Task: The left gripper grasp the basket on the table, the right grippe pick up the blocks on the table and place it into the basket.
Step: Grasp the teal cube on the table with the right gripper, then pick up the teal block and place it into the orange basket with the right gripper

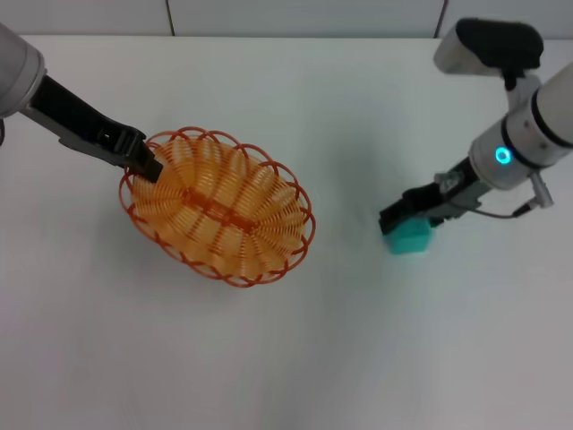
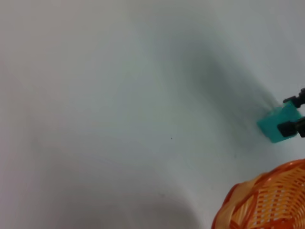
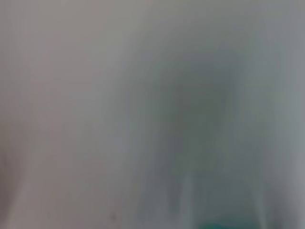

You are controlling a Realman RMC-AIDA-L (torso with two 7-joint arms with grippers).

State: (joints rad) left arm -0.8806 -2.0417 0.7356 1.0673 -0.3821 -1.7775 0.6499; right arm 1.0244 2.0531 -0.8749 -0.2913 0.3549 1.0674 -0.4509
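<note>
The orange wire basket [image 1: 224,210] is held above the white table [image 1: 295,358], left of centre. My left gripper [image 1: 148,164] is shut on its far-left rim. The teal block [image 1: 412,239] sits to the right, well apart from the basket. My right gripper [image 1: 400,218] comes down on it from the right, open with a black finger on each side. The left wrist view shows the block [image 2: 275,125] between those fingers [image 2: 289,129] and the basket's edge [image 2: 267,205]. I cannot tell whether the block touches the table. The right wrist view shows only a teal sliver [image 3: 224,225].
The table's far edge [image 1: 269,36] runs along the top of the head view. A white and black part of the right arm [image 1: 488,45] hangs over the far right corner. Bare white surface lies between basket and block.
</note>
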